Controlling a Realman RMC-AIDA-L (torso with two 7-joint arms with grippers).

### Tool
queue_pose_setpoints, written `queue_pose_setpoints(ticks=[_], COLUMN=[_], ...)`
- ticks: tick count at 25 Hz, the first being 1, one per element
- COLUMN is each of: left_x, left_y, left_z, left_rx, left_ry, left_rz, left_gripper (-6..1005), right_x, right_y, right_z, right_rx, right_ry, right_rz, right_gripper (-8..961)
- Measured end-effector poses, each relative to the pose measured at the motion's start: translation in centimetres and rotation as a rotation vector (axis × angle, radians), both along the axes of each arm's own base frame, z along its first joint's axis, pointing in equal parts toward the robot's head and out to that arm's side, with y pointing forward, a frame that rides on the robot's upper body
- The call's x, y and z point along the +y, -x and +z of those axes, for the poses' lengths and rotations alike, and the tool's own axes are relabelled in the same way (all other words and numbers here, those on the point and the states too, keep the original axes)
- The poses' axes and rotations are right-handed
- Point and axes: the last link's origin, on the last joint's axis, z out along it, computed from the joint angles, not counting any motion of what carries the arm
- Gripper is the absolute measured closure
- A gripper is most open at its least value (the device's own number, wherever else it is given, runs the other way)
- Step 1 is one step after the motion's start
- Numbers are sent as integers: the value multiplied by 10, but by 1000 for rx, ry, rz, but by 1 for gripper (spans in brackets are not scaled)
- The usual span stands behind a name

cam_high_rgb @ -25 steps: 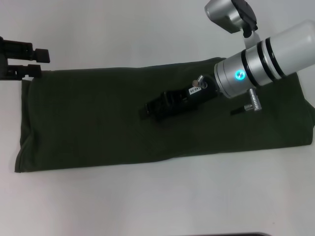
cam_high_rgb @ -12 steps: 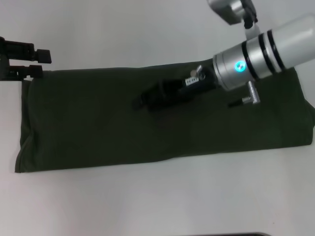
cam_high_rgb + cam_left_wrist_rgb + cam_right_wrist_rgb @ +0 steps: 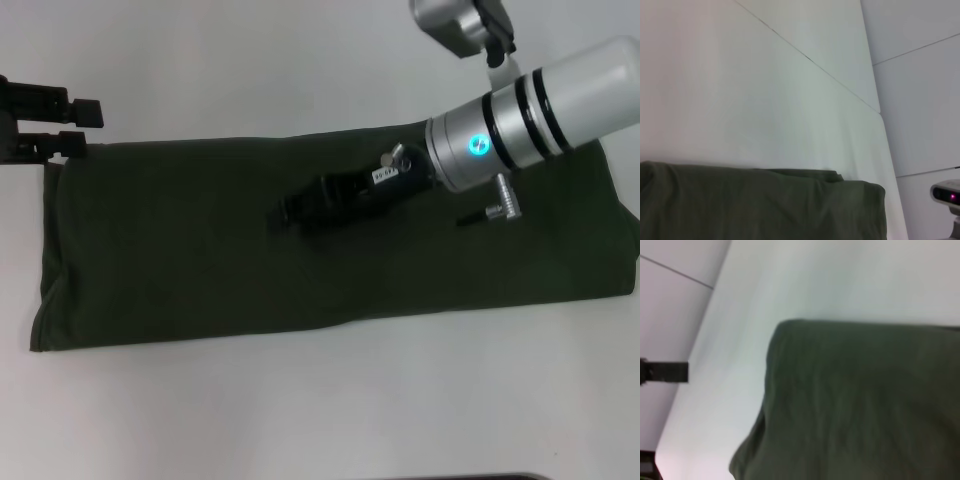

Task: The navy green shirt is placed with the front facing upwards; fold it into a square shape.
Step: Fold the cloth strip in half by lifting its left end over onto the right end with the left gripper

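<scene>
**Ops:** Status?

**Me:** Biggest first. I see the white tabletop (image 3: 300, 420), with the navy green shirt (image 3: 200, 250) lying flat on it as a long horizontal band, already folded lengthwise. It spans almost the full width of the head view, left end near the left edge, right end at the right edge. No lettering showing, just plain dark olive cloth. The near left corner flares out a little.

**Ops:** Right arm?

**Me:** It comes in from the upper right, a white and silver forearm with a lit cyan ring. The right end effector (image 3: 285, 212) sits over the middle of the shirt, pointing toward the left end. The fingers are part open, but it's black on dark cloth, so I can't tell whether it's touching the fabric. The right wrist view only gives me the shirt's left end (image 3: 850, 400) on the tabletop, none of its own fingers.

**Ops:** Left arm?

**Me:** The left end effector (image 3: 88, 128) is at the far left corner of the shirt, just off the cloth over bare tabletop. Its two black fingers (image 3: 86, 113) stand apart with a narrow gap between them and nothing in it. The left wrist view shows the shirt's far edge (image 3: 765, 205) running along the tabletop.
</scene>
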Motion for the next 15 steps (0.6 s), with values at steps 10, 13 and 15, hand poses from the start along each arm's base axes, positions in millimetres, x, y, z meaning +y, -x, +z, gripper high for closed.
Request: queue_pose_setpoints(ticks=[10, 13, 15], left_x=[1, 0, 0], left_y=[-1, -1, -1], left_z=[0, -1, -2], left_rx=[0, -2, -4], left_ry=[0, 1, 2], left_rz=[-2, -1, -1], left_gripper=[447, 447, 446], right_x=[4, 7, 9], right_y=[-14, -14, -13], right_z=[-1, 2, 2], right_rx=[-48, -46, -44], right_ry=[-49, -68, -77], right_rz=[-39, -40, -40], right_gripper=[330, 330, 330])
